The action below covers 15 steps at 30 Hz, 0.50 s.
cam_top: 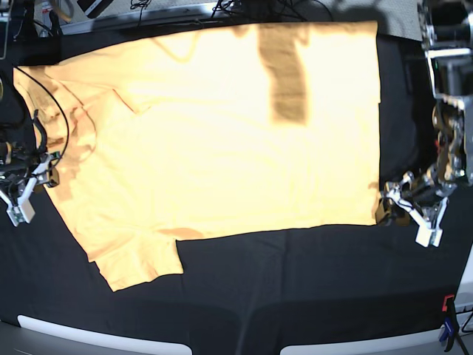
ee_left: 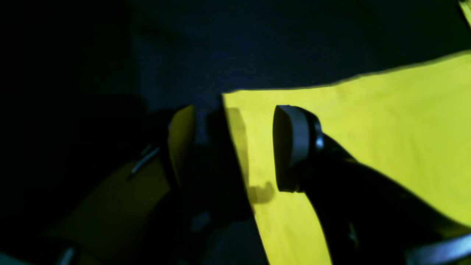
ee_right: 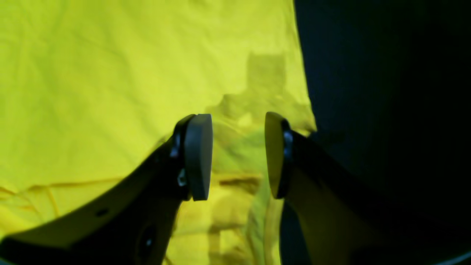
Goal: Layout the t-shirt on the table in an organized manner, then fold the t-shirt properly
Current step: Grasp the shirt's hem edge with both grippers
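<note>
The light orange-yellow t-shirt point(cam_top: 222, 133) lies spread flat on the black table point(cam_top: 295, 281), its collar toward the left and its hem along the right. My left gripper point(cam_top: 389, 208) is at the shirt's lower right hem corner. In the left wrist view the left gripper point(ee_left: 237, 147) stands open, straddling the edge of the t-shirt point(ee_left: 368, 129), one finger over cloth and one over the table point(ee_left: 257, 44). My right gripper point(cam_top: 46, 171) is at the shirt's left edge by the sleeve. Close up, the right gripper point(ee_right: 237, 154) is open over wrinkled t-shirt point(ee_right: 110, 73) cloth.
Light grey edge pieces point(cam_top: 96, 333) run along the table's front. Cables and gear point(cam_top: 148, 9) crowd the back edge, and a black cable point(cam_top: 63, 111) loops over the shirt's left part. The arm's column point(cam_top: 451, 74) stands at the right. Bare black cloth lies in front of the shirt.
</note>
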Each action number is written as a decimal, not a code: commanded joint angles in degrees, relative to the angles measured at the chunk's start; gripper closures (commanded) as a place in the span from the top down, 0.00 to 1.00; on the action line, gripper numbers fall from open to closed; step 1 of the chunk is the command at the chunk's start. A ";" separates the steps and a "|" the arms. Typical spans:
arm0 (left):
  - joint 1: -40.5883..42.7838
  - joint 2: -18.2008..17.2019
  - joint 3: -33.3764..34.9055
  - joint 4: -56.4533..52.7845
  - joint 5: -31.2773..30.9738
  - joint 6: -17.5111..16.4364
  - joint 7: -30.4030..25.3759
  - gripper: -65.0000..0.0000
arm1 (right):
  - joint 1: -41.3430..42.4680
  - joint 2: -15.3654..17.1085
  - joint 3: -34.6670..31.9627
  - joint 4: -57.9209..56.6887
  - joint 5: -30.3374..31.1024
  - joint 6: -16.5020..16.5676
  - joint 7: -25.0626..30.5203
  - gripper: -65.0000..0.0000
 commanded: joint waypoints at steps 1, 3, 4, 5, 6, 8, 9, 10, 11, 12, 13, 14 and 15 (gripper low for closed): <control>-2.38 -0.55 -0.22 -1.36 -0.94 -1.44 -0.52 0.48 | 0.96 1.31 0.63 0.74 1.27 0.24 1.05 0.36; -4.59 -0.04 -0.22 -5.97 -0.94 -3.45 -0.33 0.48 | 0.96 0.96 0.63 0.74 1.66 0.26 1.03 0.36; -5.60 0.24 -0.22 -8.22 -0.94 -4.09 -0.22 0.48 | 0.96 0.76 0.63 0.74 1.64 0.26 1.05 0.36; -6.56 0.57 -0.22 -10.38 -0.94 -4.52 -0.24 0.48 | 0.98 0.57 0.63 0.74 1.64 0.26 1.03 0.36; -7.54 0.96 -0.22 -12.46 -0.92 -5.16 -0.31 0.48 | 0.98 0.39 0.63 0.74 1.64 0.26 1.03 0.36; -9.35 1.55 -0.22 -16.22 -0.83 -5.11 -0.81 0.48 | 0.96 0.35 0.63 0.74 1.64 0.26 1.03 0.36; -10.25 1.62 -0.22 -17.84 -0.70 -5.11 -1.44 0.48 | 0.96 0.42 0.63 0.74 1.64 0.26 1.01 0.36; -11.04 1.57 -0.22 -19.26 -0.70 -5.07 -1.99 0.48 | 0.96 0.44 0.63 0.74 1.62 0.26 1.01 0.36; -11.80 1.53 -0.22 -20.52 -0.66 -5.07 -2.10 0.48 | 0.96 0.42 0.63 0.74 1.60 0.28 0.96 0.36; -12.41 1.53 -0.22 -21.53 -0.28 -5.09 -1.95 0.48 | 0.96 0.42 0.63 0.74 1.62 0.28 0.94 0.36; -12.90 1.57 -0.22 -22.21 0.42 -5.09 -1.70 0.48 | 0.96 0.42 0.63 0.74 1.62 0.28 0.96 0.36; -13.09 1.62 -0.22 -22.73 0.85 -5.09 -1.55 0.48 | 0.96 0.42 0.63 0.74 1.62 0.28 0.98 0.36; -13.16 1.60 -0.22 -23.06 0.81 -5.07 -1.51 0.48 | 0.96 0.42 0.63 0.74 1.62 0.28 0.98 0.36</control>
